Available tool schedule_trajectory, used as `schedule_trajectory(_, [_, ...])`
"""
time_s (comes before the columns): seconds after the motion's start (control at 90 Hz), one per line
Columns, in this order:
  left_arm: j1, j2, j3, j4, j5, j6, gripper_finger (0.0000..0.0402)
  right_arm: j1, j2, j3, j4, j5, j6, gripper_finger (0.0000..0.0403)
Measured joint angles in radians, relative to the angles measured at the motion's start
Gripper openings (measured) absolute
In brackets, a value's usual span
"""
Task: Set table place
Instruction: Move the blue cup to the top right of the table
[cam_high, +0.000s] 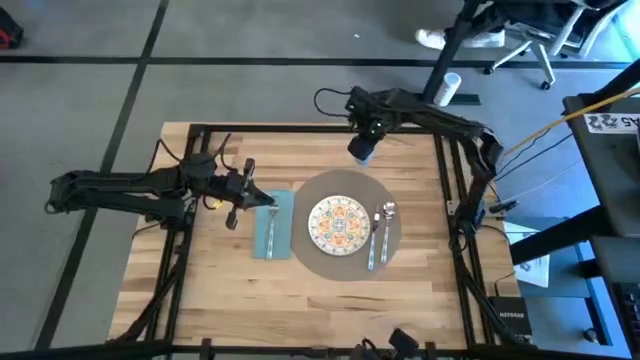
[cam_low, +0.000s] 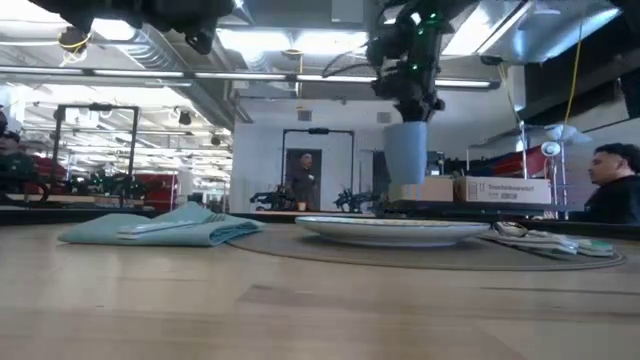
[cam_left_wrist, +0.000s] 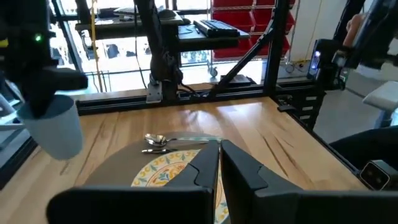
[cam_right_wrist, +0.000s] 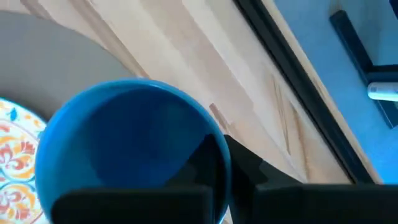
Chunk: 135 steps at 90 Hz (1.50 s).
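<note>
The right pincer (cam_high: 362, 140) is pinching the rim of a blue cup (cam_high: 361, 150) and holding it in the air over the bench (cam_high: 330, 310) near its far edge, just beyond the round grey-brown placemat (cam_high: 345, 262), which is lying right of the bench's middle. The low view is showing the cup (cam_low: 405, 152) hanging clear of the surface, a gap the overhead camera cannot confirm, while the right wrist view is looking straight down into the cup's blue interior (cam_right_wrist: 134, 155). On the placemat a patterned plate (cam_high: 340, 224) is sitting with a spoon (cam_high: 386, 228) and a second utensil just to its right. The left pincer (cam_high: 255, 198) is hovering with its fingers (cam_left_wrist: 205, 171) pressed nearly together over a teal napkin (cam_high: 273, 224) bearing a fork (cam_high: 270, 222), left of the placemat. The bench is light planked wood in a black frame; beyond it, a workshop with red bins, shelving and several people is showing.
</note>
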Motion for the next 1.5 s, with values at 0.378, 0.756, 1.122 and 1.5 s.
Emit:
schedule_trajectory(0.378, [0.000,0.000,-0.001,0.039,0.000,-0.002,0.0000,0.000,-0.290,-0.529,0.284,-0.042,0.144,0.0000])
schedule_trajectory(0.756, [0.000,0.000,-0.001,0.057,0.000,-0.021,0.0000,-0.054,-0.329,-0.600,0.353,-0.022,0.174,0.0000])
schedule_trajectory(1.122, [0.000,0.000,-0.001,0.054,0.000,-0.021,0.0000,-0.069,-0.329,-0.664,0.427,-0.027,0.173,0.0000])
schedule_trajectory(1.5, [0.000,0.000,-0.002,0.054,0.000,-0.020,0.0000,-0.087,-0.329,-0.690,0.470,-0.008,0.178,0.0000])
